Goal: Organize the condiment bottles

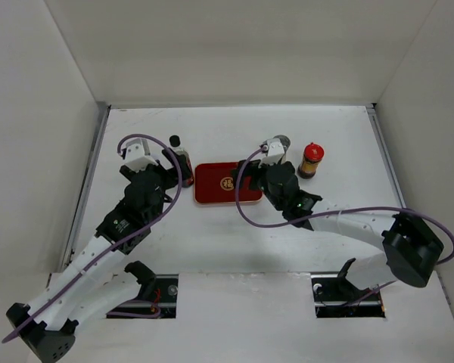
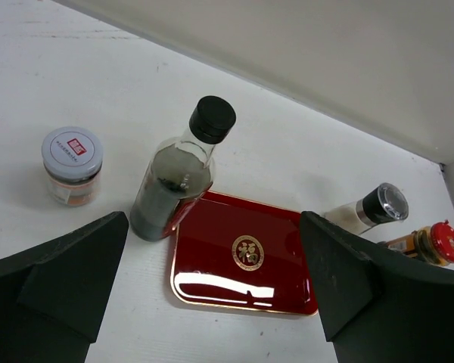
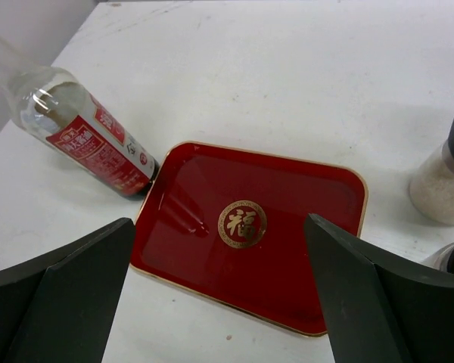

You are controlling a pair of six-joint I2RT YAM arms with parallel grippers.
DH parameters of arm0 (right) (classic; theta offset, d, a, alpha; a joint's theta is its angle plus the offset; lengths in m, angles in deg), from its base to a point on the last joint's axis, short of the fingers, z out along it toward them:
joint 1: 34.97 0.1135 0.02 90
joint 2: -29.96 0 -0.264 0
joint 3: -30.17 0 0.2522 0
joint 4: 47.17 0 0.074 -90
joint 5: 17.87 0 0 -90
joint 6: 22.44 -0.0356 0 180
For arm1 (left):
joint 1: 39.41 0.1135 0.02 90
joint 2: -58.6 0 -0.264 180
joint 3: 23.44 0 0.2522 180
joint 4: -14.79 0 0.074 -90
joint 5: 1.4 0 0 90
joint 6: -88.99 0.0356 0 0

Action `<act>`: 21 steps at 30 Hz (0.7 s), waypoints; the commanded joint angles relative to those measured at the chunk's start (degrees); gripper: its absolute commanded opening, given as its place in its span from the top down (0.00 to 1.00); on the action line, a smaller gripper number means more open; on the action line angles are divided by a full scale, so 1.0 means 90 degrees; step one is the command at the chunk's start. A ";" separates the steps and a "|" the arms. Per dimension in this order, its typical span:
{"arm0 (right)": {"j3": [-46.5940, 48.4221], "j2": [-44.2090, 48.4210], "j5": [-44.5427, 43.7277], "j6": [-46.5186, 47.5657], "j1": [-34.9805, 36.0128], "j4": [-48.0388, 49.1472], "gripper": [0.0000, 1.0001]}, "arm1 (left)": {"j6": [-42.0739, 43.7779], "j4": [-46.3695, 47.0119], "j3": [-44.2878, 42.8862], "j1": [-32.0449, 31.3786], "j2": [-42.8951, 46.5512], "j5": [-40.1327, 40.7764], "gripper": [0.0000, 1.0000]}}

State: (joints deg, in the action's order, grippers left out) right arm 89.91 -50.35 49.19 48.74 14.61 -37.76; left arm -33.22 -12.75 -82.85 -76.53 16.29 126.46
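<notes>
The tall dark black-capped sauce bottle [image 1: 180,160] stands at the left edge of the red tray [image 1: 227,184]; it also shows in the left wrist view [image 2: 174,181] and the right wrist view [image 3: 79,132]. The short white jar [image 2: 72,165] stands left of it. The grey-lidded shaker [image 1: 280,144] and the red-lidded jar [image 1: 312,160] stand right of the tray, and both show in the left wrist view, shaker [image 2: 367,210] and jar [image 2: 433,243]. My left gripper [image 2: 216,291] and right gripper [image 3: 219,295] are open and empty, the left one left of the tray, the right one above the tray's right part. The small black-capped bottle is not clearly visible.
The tray [image 2: 242,280] with its gold emblem holds nothing. White walls enclose the table at the back and both sides. The shaker [image 3: 448,170] stands at the right edge of the right wrist view, with another container partly cut off below it.
</notes>
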 commanded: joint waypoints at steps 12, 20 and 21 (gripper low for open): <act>-0.0557 0.0632 -0.0811 0.0481 0.0394 0.1536 0.67 | 0.1449 0.1267 -0.0103 0.0409 -0.0260 0.0324 0.36; -0.0704 0.0731 -0.0664 0.0373 0.0296 0.1516 0.72 | 0.1616 0.1326 -0.0592 0.0673 -0.1440 0.0217 0.31; -0.0704 0.0711 -0.0664 0.0402 0.0296 0.1536 0.63 | 0.1625 0.1384 -0.0631 0.0683 -0.1616 0.0187 0.28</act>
State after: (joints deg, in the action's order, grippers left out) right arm 84.14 -44.32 43.42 52.14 17.56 -27.83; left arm -20.30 -3.61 -85.63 -71.05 4.18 128.98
